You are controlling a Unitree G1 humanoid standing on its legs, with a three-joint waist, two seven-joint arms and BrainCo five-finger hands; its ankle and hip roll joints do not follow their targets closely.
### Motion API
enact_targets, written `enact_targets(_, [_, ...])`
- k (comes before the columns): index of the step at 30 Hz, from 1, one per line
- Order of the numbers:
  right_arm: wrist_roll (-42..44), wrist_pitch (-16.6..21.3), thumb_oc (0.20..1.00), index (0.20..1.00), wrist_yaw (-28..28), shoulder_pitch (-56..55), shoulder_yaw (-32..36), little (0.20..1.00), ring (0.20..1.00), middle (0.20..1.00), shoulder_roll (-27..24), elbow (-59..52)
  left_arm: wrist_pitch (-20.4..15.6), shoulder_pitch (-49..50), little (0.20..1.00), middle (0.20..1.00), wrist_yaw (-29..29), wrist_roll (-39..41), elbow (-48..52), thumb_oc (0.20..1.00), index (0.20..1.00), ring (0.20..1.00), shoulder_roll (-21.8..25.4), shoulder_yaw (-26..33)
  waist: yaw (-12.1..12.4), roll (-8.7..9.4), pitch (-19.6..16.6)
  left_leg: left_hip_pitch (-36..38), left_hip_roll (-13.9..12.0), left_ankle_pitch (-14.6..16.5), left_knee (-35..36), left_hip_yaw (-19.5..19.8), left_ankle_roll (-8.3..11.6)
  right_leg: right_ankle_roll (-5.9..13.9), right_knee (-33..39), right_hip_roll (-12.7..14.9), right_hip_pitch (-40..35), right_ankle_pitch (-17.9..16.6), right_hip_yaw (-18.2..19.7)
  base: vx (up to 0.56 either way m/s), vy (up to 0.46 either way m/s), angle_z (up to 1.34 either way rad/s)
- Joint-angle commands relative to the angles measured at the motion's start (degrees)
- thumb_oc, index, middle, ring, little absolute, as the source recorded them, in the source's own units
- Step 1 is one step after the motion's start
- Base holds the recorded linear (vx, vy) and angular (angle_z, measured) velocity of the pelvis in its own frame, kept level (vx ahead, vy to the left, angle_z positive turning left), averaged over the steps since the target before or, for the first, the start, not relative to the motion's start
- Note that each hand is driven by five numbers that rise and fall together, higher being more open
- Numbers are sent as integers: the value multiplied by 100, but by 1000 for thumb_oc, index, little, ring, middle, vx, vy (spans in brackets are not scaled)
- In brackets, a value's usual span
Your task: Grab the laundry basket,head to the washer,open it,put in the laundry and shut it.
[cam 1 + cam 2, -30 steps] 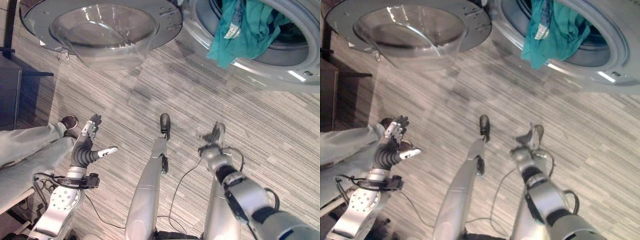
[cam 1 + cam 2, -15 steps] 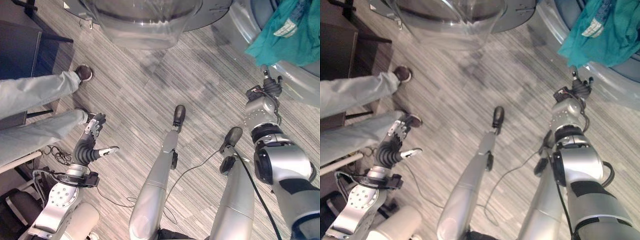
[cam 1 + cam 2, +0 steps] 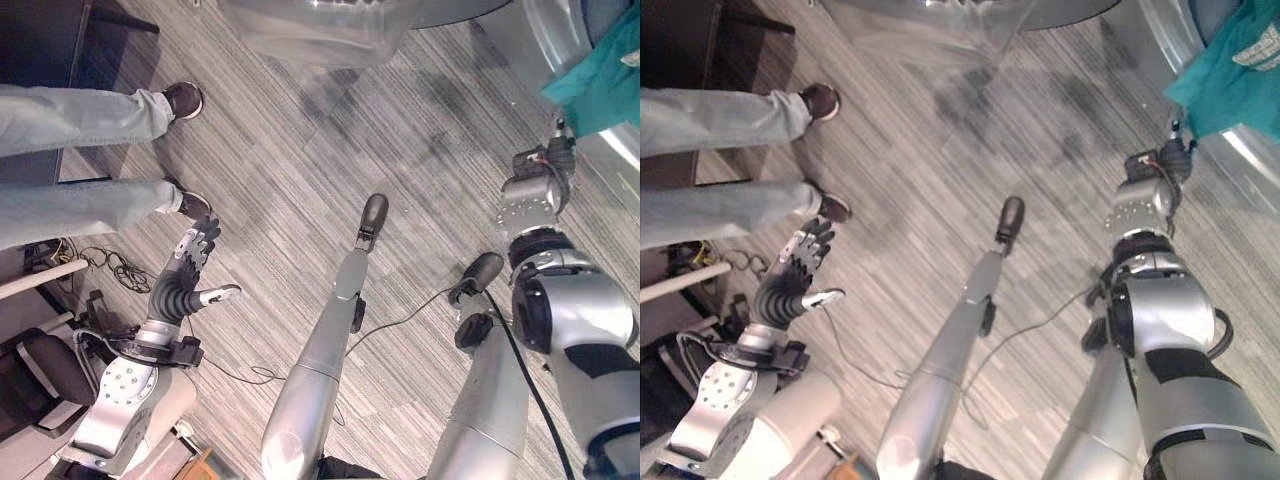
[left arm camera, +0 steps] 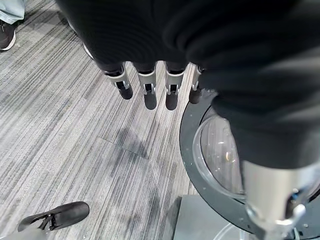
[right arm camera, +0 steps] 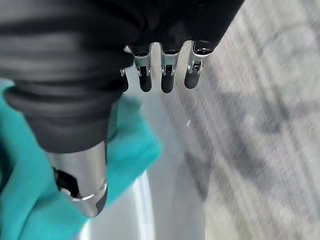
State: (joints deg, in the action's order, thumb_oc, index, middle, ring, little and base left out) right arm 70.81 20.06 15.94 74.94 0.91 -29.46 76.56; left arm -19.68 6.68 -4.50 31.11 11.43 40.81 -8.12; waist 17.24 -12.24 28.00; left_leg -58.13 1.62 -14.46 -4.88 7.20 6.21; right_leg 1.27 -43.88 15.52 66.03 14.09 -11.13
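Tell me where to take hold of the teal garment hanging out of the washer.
Pinch the teal garment at its drooping lower edge, coming from above with the right hand, which is open just beside it. That fold hangs free over the washer's rim, probably the easiest part to gather.

A person's legs in light grey trousers stand on the striped grey floor. The brown shoes are a little apart. A dark cabinet stands just behind the legs.

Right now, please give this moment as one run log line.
washer door: open | teal cloth: hanging from drum | right hand: open, near cloth | left hand: open, idle
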Motion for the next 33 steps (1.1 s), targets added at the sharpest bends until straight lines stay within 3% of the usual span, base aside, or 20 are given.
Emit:
enact_targets(1, [42, 323, 1000, 1000, -41, 222, -406, 1000, 1000, 1000, -598, -193, -285, -386, 1000, 1000, 30, 166, 65, 1000, 1000, 1000, -8, -167, 20, -539, 175, 109, 47, 1571, -938, -183, -285, 332, 1527, -122, -502, -423, 215, 12, -38, 15])
enact_targets(7, [-59, 349, 1000, 1000, 101, 632, -612, 1000, 1000, 1000, -1090, -188, -299, -408, 1000, 1000, 31, 258, 78, 1000, 1000, 1000, -26, -111, 48, -501, 116, 71, 52, 1530, -882, -144, -268, 312, 1488, -124, -450, -383, 194, 8, -11, 6])
enact_targets(8, [-72, 338, 896, 896, 107, 706, -662, 896, 896, 896, -1172, -190, -290, -397, 1000, 1000, 27, 264, 80, 1000, 1000, 1000, -23, -97, 45, -481, 99, 73, 52, 1527, -871, -136, -266, 310, 1497, -128, -457, -382, 197, 0, 0, 0])
enact_targets(9, [-87, 337, 711, 711, 118, 761, -720, 711, 711, 711, -1241, -191, -287, -399, 1000, 1000, 28, 281, 83, 1000, 1000, 1000, -29, -93, 41, -461, 90, 73, 47, 1521, -861, -133, -266, 308, 1495, -131, -459, -379, 197, 0, 0, 0])
enact_targets(10, [-82, 326, 341, 341, 119, 804, -779, 341, 341, 341, -1296, -192, -280, -409, 1000, 1000, 20, 296, 86, 1000, 1000, 1000, -45, -104, 34, -431, 80, 71, 44, 1515, -849, -126, -267, 306, 1501, -130, -467, -381, 189, 11, -3, 3])
enact_targets(11, [-69, 324, 200, 200, 102, 867, -826, 200, 200, 200, -1336, -197, -267, -428, 1000, 1000, 16, 306, 80, 1000, 1000, 1000, -52, -107, 30, -420, 70, 83, 41, 1512, -834, -128, -270, 305, 1505, -135, -473, -381, 189, 10, -5, 4])
enact_targets(20, [67, 389, 200, 200, 52, 1215, -1162, 200, 200, 200, -1582, -269, -232, -431, 1000, 1000, -41, 303, 139, 1000, 1000, 1000, -67, -45, -15, -293, 67, 255, -9, 1470, -709, -142, -256, 304, 1617, -183, -623, -409, 141, 1, 0, 0])
enact_targets(27, [61, 680, 200, 200, 118, 1326, -1370, 200, 200, 200, -1620, -969, -187, -467, 1000, 1000, -62, 292, 117, 1000, 1000, 1000, -89, -91, -116, -128, 57, 493, -56, 1443, -601, -176, -234, 316, 1851, -229, -926, -491, 72, -1, -2, -2])
enact_targets(30, [-32, 1044, 200, 200, 399, 1701, -1478, 200, 200, 200, -2008, -1612, -152, -440, 1000, 1000, -60, 333, 70, 1000, 1000, 1000, -23, -71, -172, 26, -32, 750, -114, 1403, -450, -188, -189, 338, 2145, -260, -1267, -574, -18, 8, -26, -10])
enact_targets(33, [-63, 1166, 200, 200, 549, 2003, -1641, 200, 200, 200, -2324, -1695, -110, -357, 1000, 1000, -32, 388, 107, 1000, 1000, 1000, -2, -95, -179, 77, -90, 884, -150, 1341, -313, -171, -152, 339, 2270, -290, -1409, -594, -55, 3, -5, -1])
